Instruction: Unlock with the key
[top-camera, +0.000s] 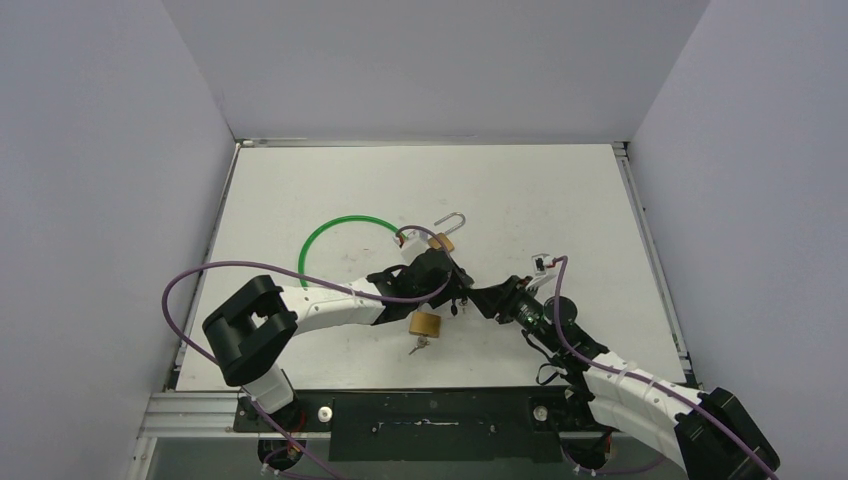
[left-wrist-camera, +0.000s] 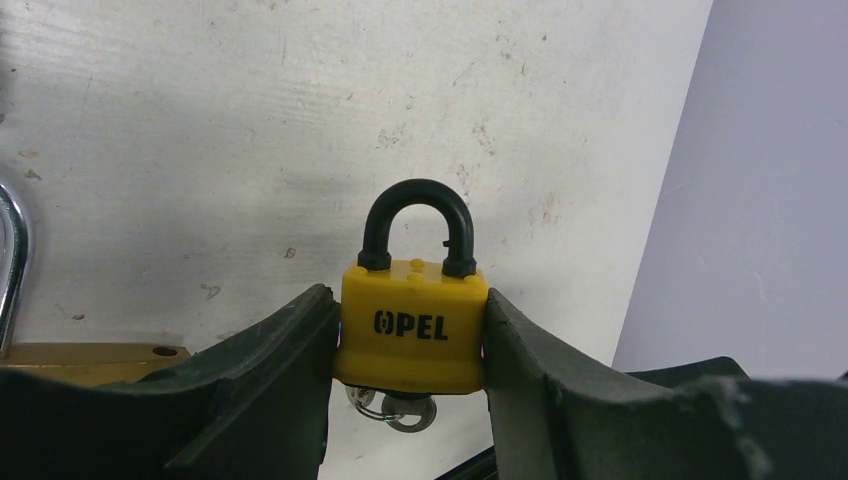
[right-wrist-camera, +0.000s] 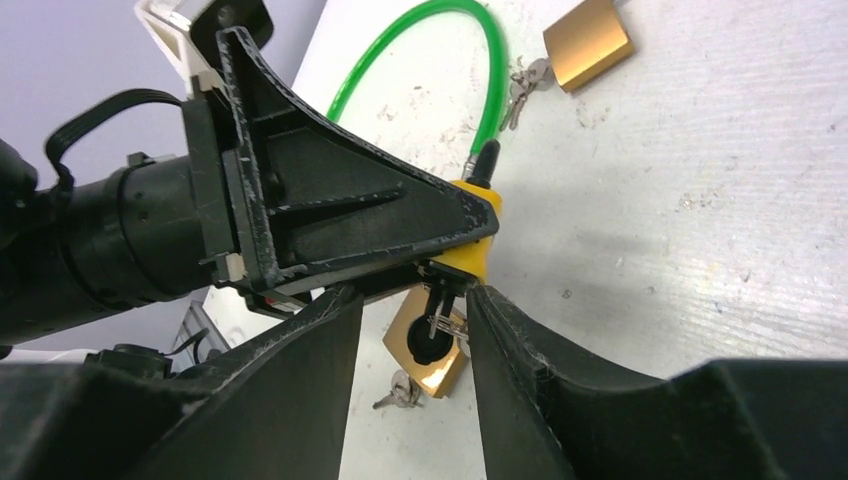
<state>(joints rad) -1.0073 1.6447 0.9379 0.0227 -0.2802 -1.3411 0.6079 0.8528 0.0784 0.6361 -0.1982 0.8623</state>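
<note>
Our left gripper (left-wrist-camera: 410, 318) is clamped on the yellow padlock (left-wrist-camera: 412, 330), its ridged black pads pressing both flanks of the body and holding it well above the table (left-wrist-camera: 250, 120). Our right gripper (right-wrist-camera: 412, 296) stands narrowly parted, one finger on either side of the black-headed key (right-wrist-camera: 433, 330) hanging from the lock's underside. We cannot tell whether either finger touches it.

We judge the key already seated in the keyhole, with its wire ring dangling beneath. The shackle (left-wrist-camera: 415, 215) is not yet released: both legs sit down in the body. So the pinch, the turn and the pop of the shackle are left.

The lock body is smooth moulded plastic, blocky with rounded corners, printed OPEL; its shackle is a black-sleeved arch. Around it the white tabletop is scuffed and grainy. A glossy green cable (right-wrist-camera: 497, 70) loops behind, and two flat brass padlocks (right-wrist-camera: 588, 40) (right-wrist-camera: 428, 368) lie near, each with small metal keys beside it.
</note>
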